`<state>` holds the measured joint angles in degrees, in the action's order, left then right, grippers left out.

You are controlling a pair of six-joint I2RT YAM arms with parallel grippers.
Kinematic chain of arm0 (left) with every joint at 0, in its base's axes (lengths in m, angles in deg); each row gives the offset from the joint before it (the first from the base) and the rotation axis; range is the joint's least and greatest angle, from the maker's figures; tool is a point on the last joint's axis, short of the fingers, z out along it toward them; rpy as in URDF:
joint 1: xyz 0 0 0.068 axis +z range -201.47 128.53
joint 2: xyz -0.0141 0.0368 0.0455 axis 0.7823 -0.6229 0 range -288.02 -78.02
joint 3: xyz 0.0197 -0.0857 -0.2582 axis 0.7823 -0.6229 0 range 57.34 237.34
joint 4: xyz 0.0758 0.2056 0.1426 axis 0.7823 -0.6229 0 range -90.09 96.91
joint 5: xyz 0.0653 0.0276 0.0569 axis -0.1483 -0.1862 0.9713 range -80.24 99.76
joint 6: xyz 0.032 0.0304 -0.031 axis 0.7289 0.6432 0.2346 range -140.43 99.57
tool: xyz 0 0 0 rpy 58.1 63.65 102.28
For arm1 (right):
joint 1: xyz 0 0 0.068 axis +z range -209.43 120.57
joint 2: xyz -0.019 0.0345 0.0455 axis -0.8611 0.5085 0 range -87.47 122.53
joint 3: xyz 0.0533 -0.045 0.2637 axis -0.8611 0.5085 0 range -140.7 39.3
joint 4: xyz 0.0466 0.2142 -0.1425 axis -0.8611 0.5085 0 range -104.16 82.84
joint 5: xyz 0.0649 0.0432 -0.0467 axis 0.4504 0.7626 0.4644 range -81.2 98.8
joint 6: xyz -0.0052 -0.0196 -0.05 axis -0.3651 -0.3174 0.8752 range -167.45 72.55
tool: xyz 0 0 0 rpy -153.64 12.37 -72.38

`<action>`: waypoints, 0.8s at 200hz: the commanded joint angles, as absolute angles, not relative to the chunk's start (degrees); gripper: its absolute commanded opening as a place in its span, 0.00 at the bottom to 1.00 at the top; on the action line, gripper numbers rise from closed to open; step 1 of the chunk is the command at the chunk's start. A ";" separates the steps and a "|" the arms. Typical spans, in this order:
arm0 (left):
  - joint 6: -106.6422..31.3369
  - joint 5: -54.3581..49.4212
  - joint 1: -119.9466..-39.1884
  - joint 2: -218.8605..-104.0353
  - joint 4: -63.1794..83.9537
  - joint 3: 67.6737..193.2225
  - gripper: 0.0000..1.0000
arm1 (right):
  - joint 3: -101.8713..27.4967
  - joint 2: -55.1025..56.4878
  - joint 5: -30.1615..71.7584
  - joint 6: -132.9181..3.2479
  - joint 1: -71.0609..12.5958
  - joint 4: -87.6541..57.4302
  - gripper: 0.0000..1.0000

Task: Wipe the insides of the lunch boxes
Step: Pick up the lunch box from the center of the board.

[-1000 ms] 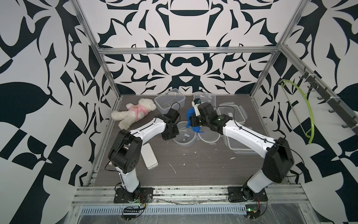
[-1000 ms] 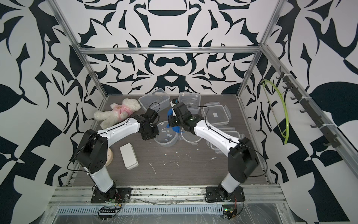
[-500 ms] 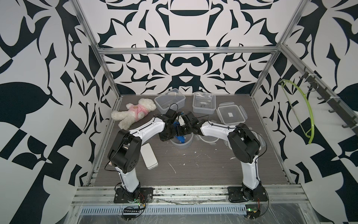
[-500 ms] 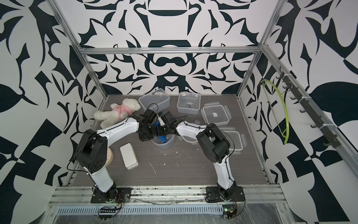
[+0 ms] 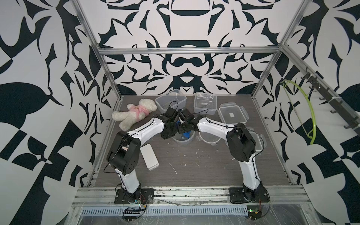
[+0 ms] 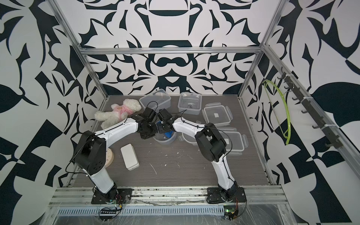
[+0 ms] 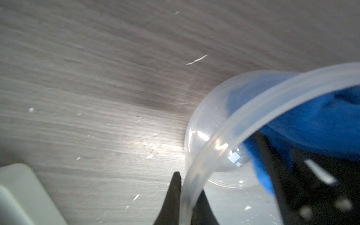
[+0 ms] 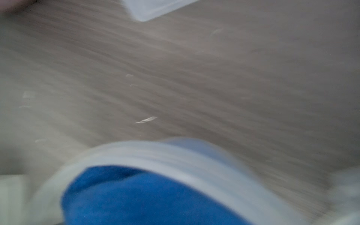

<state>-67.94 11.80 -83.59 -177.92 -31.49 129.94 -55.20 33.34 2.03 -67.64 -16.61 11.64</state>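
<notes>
A robotics lab cell: aluminium frame (image 5: pixel 187 51), black-and-white patterned walls (image 5: pixel 224 74).

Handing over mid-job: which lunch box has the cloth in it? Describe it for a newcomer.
On the grey table, find where the two arms' black wrists meet. Under them stands the round lunch box. It is the only round box and holds a blue cloth; the two boxes behind are rectangular.
</notes>
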 commanded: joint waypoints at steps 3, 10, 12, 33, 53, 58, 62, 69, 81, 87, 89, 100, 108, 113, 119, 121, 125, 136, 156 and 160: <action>-66.58 9.61 -85.13 -177.12 -34.60 129.36 0.05 | -61.82 33.74 -25.99 -56.82 -17.25 24.68 0.00; -66.58 9.55 -85.13 -177.30 -34.59 129.49 0.05 | -61.71 34.52 -28.10 -55.59 -17.16 26.84 0.00; -66.53 9.53 -85.13 -177.44 -34.58 129.54 0.05 | -61.76 34.69 -28.55 -55.31 -17.16 27.53 0.00; -66.32 9.76 -85.13 -177.98 -34.83 130.18 0.05 | -60.74 36.26 -30.49 -54.40 -15.88 34.66 0.00; -66.18 10.47 -85.14 -178.54 -35.06 130.87 0.05 | -58.90 36.01 -27.08 -54.27 -13.23 40.72 0.00; -66.14 10.59 -85.14 -178.70 -35.09 131.07 0.05 | -58.14 35.41 -24.16 -54.12 -12.67 41.51 0.00; -66.06 10.70 -85.13 -178.83 -35.11 131.27 0.05 | -57.45 34.80 -21.20 -53.95 -12.22 41.78 0.00; -65.97 10.76 -85.13 -179.15 -35.11 131.60 0.05 | -55.63 33.26 -14.93 -53.32 -11.61 41.26 0.00; -65.96 11.20 -85.17 -179.56 -34.81 131.93 0.04 | -52.05 30.08 -2.13 -52.13 -10.86 39.00 0.00; -66.00 11.41 -85.13 -179.68 -34.37 131.86 0.04 | -50.48 28.57 4.20 -52.11 -10.59 37.63 0.00; -65.97 11.40 -85.13 -179.68 -34.26 131.81 0.04 | -50.01 28.18 6.57 -52.09 -10.60 37.19 0.00; -66.09 11.56 -85.13 -179.93 -33.76 131.77 0.04 | -48.26 26.50 17.40 -51.92 -10.59 35.15 0.00; -66.14 11.58 -85.13 -180.12 -33.56 131.79 0.04 | -47.46 26.09 24.20 -51.72 -10.50 33.74 0.00; -66.20 11.44 -85.13 -180.30 -33.53 131.91 0.04 | -47.41 26.15 27.60 -51.76 -10.52 33.17 0.00; -66.22 11.44 -85.14 -180.45 -33.45 132.07 0.04 | -47.72 26.55 31.23 -51.81 -10.34 32.64 0.00; -66.22 11.37 -85.13 -180.49 -33.44 132.12 0.04 | -47.78 26.71 32.47 -51.77 -10.29 32.39 0.00; -66.22 11.37 -85.13 -180.61 -33.46 132.14 0.04 | -48.15 27.18 34.76 -51.85 -10.14 31.97 0.00; -66.22 11.28 -85.16 -180.82 -33.49 132.35 0.04 | -49.44 29.00 39.85 -52.17 -9.56 30.72 0.00; -66.40 11.07 -85.17 -180.48 -33.35 132.11 0.04 | -53.22 33.31 41.98 -53.40 -7.89 28.95 0.00; -66.48 10.95 -85.23 -180.35 -33.35 131.96 0.04 | -53.98 34.18 40.92 -53.76 -7.69 28.63 0.00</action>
